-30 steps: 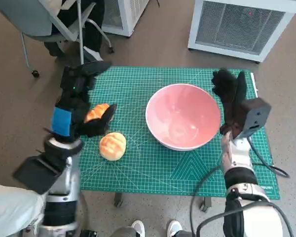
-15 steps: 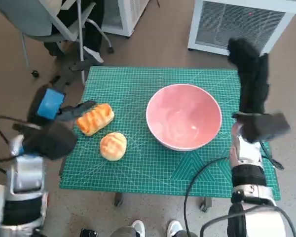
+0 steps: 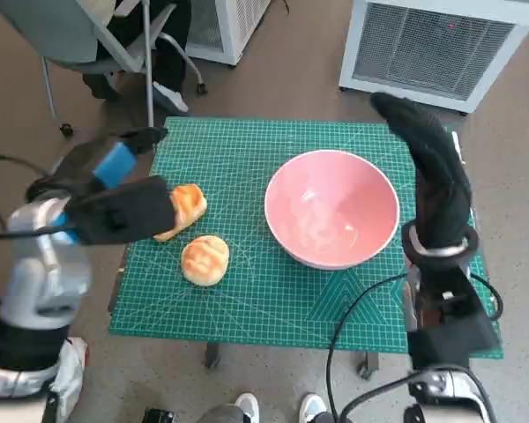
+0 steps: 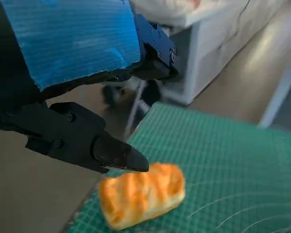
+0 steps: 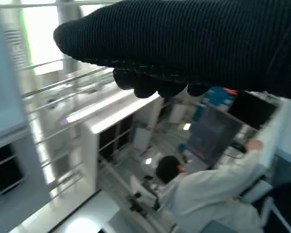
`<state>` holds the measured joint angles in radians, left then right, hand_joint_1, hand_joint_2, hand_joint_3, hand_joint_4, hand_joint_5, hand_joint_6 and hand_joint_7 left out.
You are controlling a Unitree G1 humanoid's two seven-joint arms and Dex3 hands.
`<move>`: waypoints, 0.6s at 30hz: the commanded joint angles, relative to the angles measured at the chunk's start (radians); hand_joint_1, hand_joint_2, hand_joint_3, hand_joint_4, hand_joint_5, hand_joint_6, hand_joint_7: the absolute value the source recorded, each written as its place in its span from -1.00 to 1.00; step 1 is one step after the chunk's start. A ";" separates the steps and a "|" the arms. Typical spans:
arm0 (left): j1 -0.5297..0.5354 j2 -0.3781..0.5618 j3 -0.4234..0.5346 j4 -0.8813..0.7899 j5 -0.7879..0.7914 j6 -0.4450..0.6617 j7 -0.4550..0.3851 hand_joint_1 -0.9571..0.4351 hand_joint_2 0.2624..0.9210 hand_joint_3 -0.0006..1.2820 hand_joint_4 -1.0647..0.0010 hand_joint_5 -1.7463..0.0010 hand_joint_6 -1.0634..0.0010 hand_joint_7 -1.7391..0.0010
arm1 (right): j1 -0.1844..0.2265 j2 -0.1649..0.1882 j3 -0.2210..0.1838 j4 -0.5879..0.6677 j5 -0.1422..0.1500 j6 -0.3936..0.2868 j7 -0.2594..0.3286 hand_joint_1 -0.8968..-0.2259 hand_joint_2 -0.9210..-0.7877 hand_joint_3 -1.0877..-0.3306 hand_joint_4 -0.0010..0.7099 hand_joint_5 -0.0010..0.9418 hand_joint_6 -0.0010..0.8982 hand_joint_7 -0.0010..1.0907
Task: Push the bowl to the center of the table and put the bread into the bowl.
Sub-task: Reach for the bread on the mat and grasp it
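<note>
The pink bowl (image 3: 331, 220) sits on the green cutting mat (image 3: 247, 291), a little toward the robot's right of the middle, so by my reckoning the push is either done or close to it, and the bread is what matters next. There are 2 pieces: an elongated glazed loaf (image 3: 183, 210) near the mat's left edge and a round bun (image 3: 204, 259) just beside it, nearer the robot; neither is in the bowl. The left hand (image 3: 123, 211) hovers at the loaf, partly covering it in the head view; from the left wrist view one black finger (image 4: 116, 154) points nearly level well above the crust (image 4: 141, 194) with nothing held, fingers apart, which looks to me like a lining-up for a grasp. The right hand (image 3: 428, 163) is raised upright beyond the bowl's far right rim, well clear of it, holding nothing; its glove looks extended, but whether its fingers are spread or together I cannot tell. A wheeled chair (image 3: 97, 40) stands on the floor past the table's left corner
</note>
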<state>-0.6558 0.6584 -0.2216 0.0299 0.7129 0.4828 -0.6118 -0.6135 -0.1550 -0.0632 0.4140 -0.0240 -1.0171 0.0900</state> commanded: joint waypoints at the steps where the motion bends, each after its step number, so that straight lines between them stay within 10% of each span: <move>1: -0.029 -0.008 -0.053 0.049 0.028 0.019 -0.028 -0.26 0.89 -0.99 0.50 1.00 0.26 1.00 | 0.060 -0.008 0.015 -0.077 -0.008 0.034 0.012 0.49 -1.00 0.46 0.14 -0.98 -0.99 0.67; 18: -0.079 -0.090 -0.116 0.270 0.006 -0.048 0.042 -0.23 1.00 -0.97 0.57 1.00 0.38 1.00 | 0.098 0.006 0.008 -0.130 -0.079 0.085 -0.032 0.61 -1.00 0.44 0.15 -0.97 -1.00 0.72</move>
<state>-0.7041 0.5841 -0.3224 0.2486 0.7263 0.4572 -0.5911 -0.5354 -0.1524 -0.0571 0.2788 -0.0845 -0.9412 0.0706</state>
